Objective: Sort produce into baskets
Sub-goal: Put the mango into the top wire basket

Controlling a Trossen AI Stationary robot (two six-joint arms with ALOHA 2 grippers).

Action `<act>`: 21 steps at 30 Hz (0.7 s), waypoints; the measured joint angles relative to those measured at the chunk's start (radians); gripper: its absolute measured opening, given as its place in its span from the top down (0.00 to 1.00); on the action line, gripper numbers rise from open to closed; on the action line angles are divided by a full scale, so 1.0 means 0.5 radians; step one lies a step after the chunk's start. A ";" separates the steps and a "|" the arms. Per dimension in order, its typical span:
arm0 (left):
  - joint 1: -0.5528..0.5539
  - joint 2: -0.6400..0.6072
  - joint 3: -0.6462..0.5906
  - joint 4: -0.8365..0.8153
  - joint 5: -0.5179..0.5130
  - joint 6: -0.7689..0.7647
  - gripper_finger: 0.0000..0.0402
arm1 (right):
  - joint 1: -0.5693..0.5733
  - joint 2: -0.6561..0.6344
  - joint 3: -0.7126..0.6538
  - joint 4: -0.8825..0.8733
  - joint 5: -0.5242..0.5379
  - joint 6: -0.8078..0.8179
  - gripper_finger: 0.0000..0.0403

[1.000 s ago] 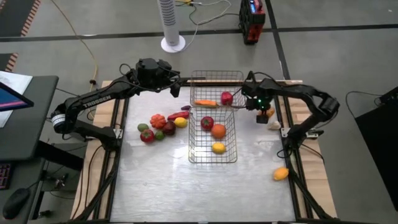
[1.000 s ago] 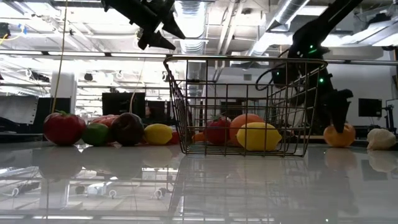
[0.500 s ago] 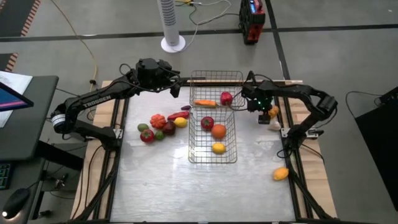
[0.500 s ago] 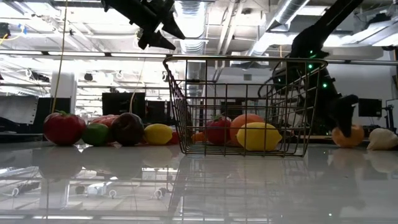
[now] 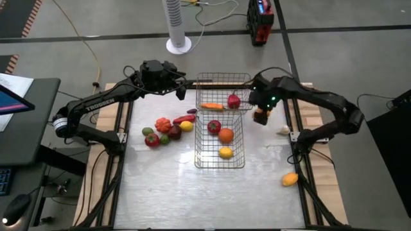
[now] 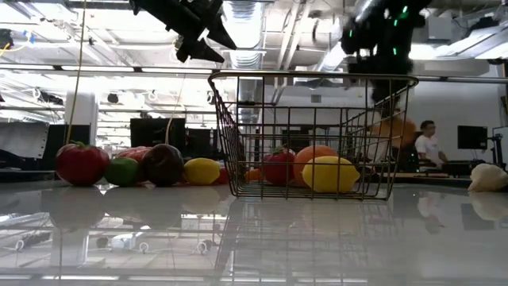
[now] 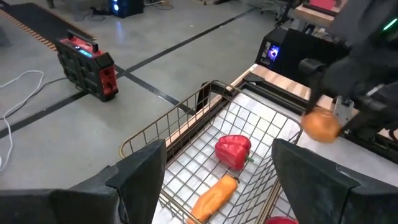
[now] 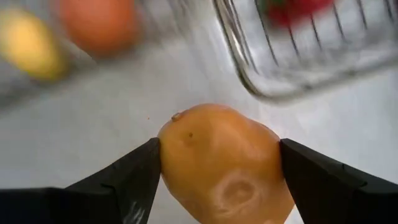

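Near edge of my surface: one yellow-orange piece alone at the right, only the high view shows it. Next, the nearer basket holds a lemon, an orange and a red fruit; low view shows these through the mesh. Left of it, a loose pile of produce on the surface. Right claw is off the surface just right of the baskets, clamped on an orange potato-like piece; wrist view shows both fingers pressing its sides, high view barely shows it. A pale piece lies near the right rail. Farther basket holds a red pepper and a carrot, clearest from the left wrist. Left claw hangs spread and empty, off to the left of that basket.
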 joint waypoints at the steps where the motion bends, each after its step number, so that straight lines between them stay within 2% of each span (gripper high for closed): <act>1: 0.000 0.000 0.000 0.000 0.000 -0.001 0.31 | 0.014 -0.039 0.025 0.037 -0.101 0.063 0.18; 6: 0.000 0.000 0.000 0.002 0.000 -0.042 0.31 | 0.035 -0.172 0.063 0.366 -0.693 0.454 0.18; 9: 0.000 0.000 0.000 0.002 0.000 -0.054 0.31 | 0.054 -0.193 0.063 0.702 -0.950 0.759 0.18; 12: 0.000 0.000 0.000 0.002 0.001 -0.054 0.31 | 0.107 -0.193 0.063 1.016 -1.006 0.937 0.18; 15: 0.000 0.000 0.000 0.002 0.017 -0.056 0.31 | 0.169 -0.190 0.063 1.189 -1.058 0.971 0.18; 21: -0.006 0.000 0.000 0.000 0.058 -0.059 0.31 | 0.288 -0.144 0.061 1.167 -1.044 0.960 0.18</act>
